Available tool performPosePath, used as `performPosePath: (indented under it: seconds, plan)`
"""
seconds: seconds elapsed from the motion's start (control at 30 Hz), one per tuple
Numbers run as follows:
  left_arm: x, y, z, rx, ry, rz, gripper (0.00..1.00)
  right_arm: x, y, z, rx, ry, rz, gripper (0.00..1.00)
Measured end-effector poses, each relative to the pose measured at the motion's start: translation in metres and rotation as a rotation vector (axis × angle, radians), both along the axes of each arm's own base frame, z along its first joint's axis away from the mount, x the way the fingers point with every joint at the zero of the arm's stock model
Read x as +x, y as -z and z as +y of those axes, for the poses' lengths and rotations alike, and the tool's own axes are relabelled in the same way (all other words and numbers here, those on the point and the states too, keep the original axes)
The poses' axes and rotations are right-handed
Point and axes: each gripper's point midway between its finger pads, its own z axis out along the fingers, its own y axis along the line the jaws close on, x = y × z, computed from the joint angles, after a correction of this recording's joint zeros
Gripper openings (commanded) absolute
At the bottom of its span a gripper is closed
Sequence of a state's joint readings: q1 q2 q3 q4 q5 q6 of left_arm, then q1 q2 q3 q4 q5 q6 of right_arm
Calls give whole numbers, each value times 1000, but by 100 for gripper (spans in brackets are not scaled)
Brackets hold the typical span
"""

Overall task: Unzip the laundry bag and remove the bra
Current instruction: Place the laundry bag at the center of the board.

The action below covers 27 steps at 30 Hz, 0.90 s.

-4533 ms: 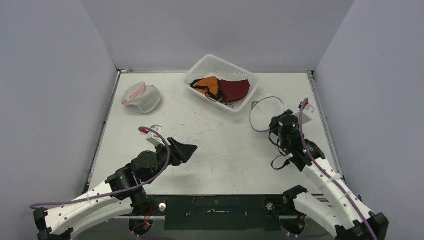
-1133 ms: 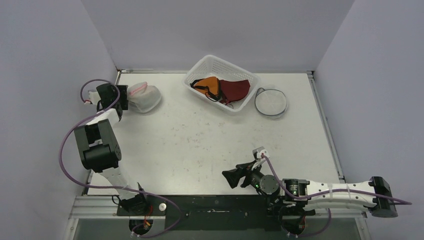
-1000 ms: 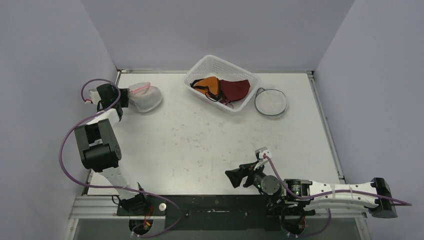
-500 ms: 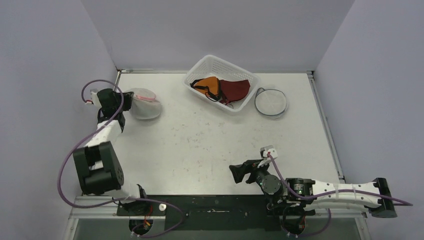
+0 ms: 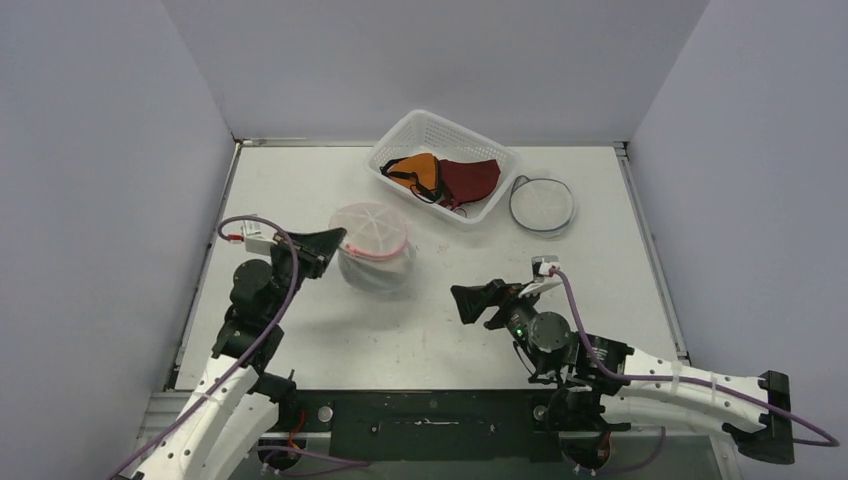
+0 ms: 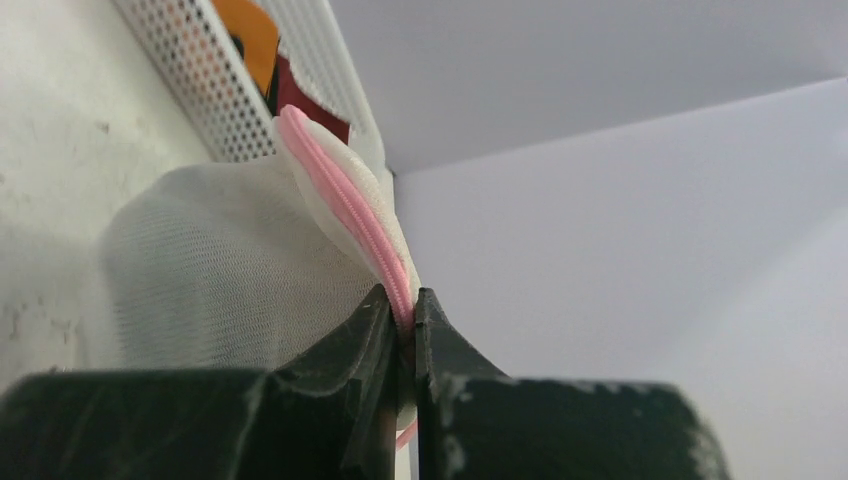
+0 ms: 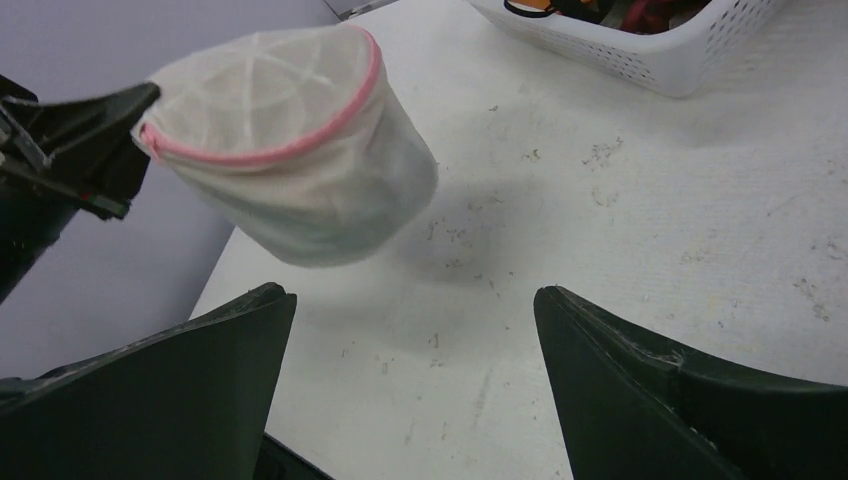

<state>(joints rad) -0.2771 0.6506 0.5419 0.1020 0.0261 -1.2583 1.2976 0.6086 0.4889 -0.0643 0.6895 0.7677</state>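
- Holding the laundry bag (image 5: pixel 372 245) by its pink zipper band (image 6: pixel 345 195) with the left gripper (image 6: pixel 403 318), clamped tight on that band and on nothing else.
- Gripped at the rim, probably to let the mesh body hang below and keep the zipper line up top and reachable.
- Positioned over the middle of the table (image 5: pixel 420 330), between the two arms. Appears off the surface, judging by the shadow beneath it in the right wrist view. Likely chosen for reach from both sides.
- Poised with the right gripper (image 5: pixel 465 298) spread wide and empty, aimed at the bag from nearby but not touching. Looks set to go for the zipper pull.
- Can't find the pull tab in any view; either hidden or too small.
- Zipped shut as far as visible, with an unbroken pink ring round the top in the right wrist view. Unzipping not yet begun.
- No sight of the bra; presumably inside the bag, behind the mesh.
- At the far side: white basket (image 5: pixel 500 160) with orange and dark red garments (image 5: pixel 445 178), and a flat round mesh disc (image 5: pixel 542 204) just beside it. Both well apart from the bag, out of the working zone.
- Risk: thin pinch on fabric only, so could slip under a pull from the other side. Better to pull along the zipper line than away from the clamp.
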Motion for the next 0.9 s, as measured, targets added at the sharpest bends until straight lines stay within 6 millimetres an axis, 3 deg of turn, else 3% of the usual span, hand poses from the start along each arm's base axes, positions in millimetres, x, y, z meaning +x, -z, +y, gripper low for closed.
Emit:
performPosePath:
  seconds: [0.17, 0.3, 0.4, 0.47, 0.57, 0.67, 0.8, 0.9]
  plan:
    - [-23, 51, -33, -11, 135, 77, 0, 26, 13, 10, 45, 11, 50, 96]
    - [-45, 109, -49, -22, 201, 127, 0, 23, 39, 12, 76, -12, 87, 98]
    - [-62, 158, -50, -16, 221, 198, 0, 17, 67, 11, 84, -26, 129, 98]
    - [-67, 162, -48, -23, 223, 190, 0, 12, 85, 10, 88, -35, 156, 98]
    - [-69, 144, -47, -44, 228, 123, 1, 1, 111, 10, 102, -54, 187, 97]
    - [-73, 142, -47, -29, 240, 106, 2, -19, 139, 19, 72, -98, 223, 98]
    - [-81, 156, -54, 13, 278, 146, 1, -34, 160, 36, 42, -121, 250, 97]
    - [-83, 160, -59, 16, 297, 153, 0, -32, 166, 42, 73, -93, 264, 95]
